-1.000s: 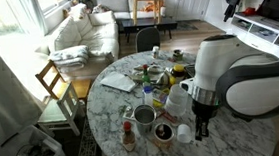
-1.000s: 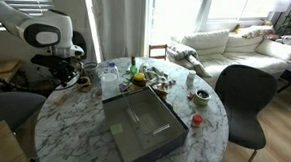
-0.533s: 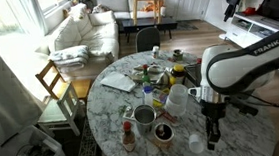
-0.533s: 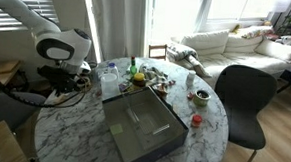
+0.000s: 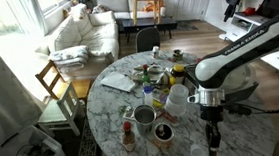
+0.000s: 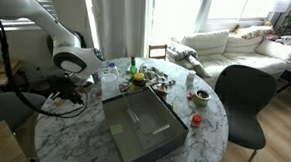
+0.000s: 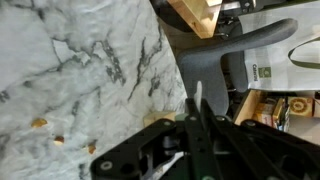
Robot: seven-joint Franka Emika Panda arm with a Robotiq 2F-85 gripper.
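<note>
My gripper points down at a slant over the round marble table, near its front edge. In the wrist view its fingers are pressed together, and a thin white sliver sticks out past the tips. I cannot tell what that object is. In an exterior view a small white piece shows right beside the fingertips. The wrist view looks across the marble top to its edge, with a dark chair beyond. The arm reaches over the table's side.
Behind the gripper stand a white jug, a bowl with dark contents, a metal cup and a red bottle. A grey tray lies mid-table. A dark chair and a wooden chair stand around.
The arm has swung from beside the white jug out toward the table's edge and lowered the gripper. The small white piece has moved along with the fingertips.
</note>
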